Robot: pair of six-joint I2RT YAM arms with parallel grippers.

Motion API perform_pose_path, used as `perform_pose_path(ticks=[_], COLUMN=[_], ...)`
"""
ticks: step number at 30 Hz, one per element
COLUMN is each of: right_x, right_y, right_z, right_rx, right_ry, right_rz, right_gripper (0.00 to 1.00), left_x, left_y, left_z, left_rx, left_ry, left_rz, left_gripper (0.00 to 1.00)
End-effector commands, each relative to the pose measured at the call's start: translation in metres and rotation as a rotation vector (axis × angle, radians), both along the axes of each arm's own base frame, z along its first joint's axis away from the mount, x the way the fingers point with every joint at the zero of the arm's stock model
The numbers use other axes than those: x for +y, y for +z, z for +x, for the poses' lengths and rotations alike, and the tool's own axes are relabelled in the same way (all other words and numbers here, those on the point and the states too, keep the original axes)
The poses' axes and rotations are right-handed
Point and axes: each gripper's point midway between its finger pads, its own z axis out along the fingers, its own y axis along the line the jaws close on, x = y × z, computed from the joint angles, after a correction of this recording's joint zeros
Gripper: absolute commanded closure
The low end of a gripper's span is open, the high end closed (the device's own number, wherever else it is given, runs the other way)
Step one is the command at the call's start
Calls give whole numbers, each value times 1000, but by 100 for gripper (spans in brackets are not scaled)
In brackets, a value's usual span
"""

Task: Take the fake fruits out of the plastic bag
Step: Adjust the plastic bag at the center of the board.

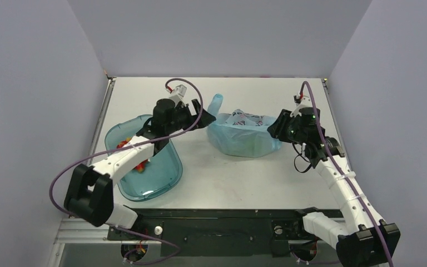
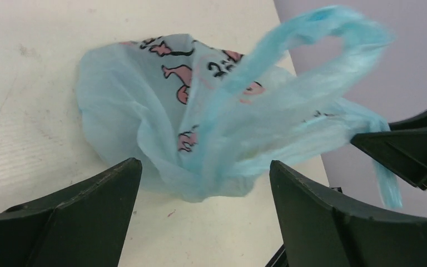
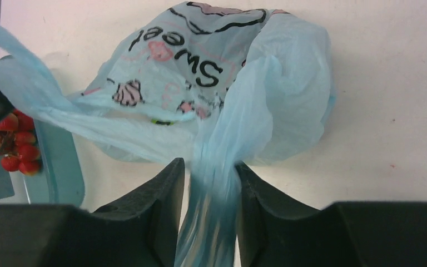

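The light-blue plastic bag [image 1: 242, 138] lies crumpled at mid table, with pink and dark prints. One handle loop [image 1: 218, 103] stands up at its left. My left gripper [image 1: 203, 114] is open beside that loop. In the left wrist view the bag [image 2: 144, 100] lies ahead of the wide-apart fingers [image 2: 100, 194], and nothing is between them. My right gripper [image 1: 275, 127] is shut on the bag's right handle [image 3: 211, 194]. A red berry cluster [image 3: 14, 143] lies in the teal tray [image 1: 161, 178]. The other fruits are hidden.
The rigid teal tray [image 3: 61, 167] sits left of the bag, partly under my left arm, with red and orange bits [image 1: 127, 144] inside. Purple cables loop from both arms. Grey walls close the table on three sides.
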Motion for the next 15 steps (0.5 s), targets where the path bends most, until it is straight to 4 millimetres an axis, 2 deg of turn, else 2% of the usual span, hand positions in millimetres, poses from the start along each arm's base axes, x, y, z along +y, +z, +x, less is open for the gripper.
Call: perform_pose_path(ticks=[1, 2, 3, 4, 5, 6, 8, 9, 10, 11, 12, 13, 14, 15], right_x=[-3, 1, 2, 4, 4, 6, 8, 7, 8, 6, 6, 5, 5, 2], right_y=[17, 18, 19, 19, 19, 19, 18, 17, 16, 15, 14, 14, 14, 15], right_z=[-13, -16, -19, -21, -23, -24, -27, -26, -27, -27, -28, -28, -29, -29], right_rx=[-84, -88, -97, -100, -104, -107, -111, -111, -110, -110, -108, -109, -108, -115], right_ry=[20, 43, 49, 63, 61, 70, 82, 82, 88, 84, 86, 81, 79, 65], right_rz=[-74, -82, -86, -93, -97, -101, -109, -116, -125, -134, -140, -145, -146, -152], right_gripper=[63, 58, 55, 52, 50, 48, 46, 45, 45, 45, 45, 45, 45, 45], left_x=[6, 6, 14, 7, 11, 5, -2, 3, -4, 3, -3, 2, -2, 3], left_y=[76, 87, 83, 90, 90, 95, 105, 115, 117, 127, 126, 137, 131, 145], left_z=[-40, -49, -53, -68, -70, -82, -91, -86, -91, -84, -82, -74, -68, -60], left_rx=[-329, -411, -413, -486, -502, -549, -609, -631, -668, -691, -725, -741, -724, -709], left_ry=[-83, -91, -62, -116, -101, -138, -147, -88, -97, -26, -35, 24, 36, 115], left_rz=[166, 246, 322, 375, 427, 460, 506, 542, 583, 634, 690, 730, 764, 768], left_gripper=[12, 10, 7, 6, 5, 5, 4, 5, 5, 5, 5, 4, 5, 5])
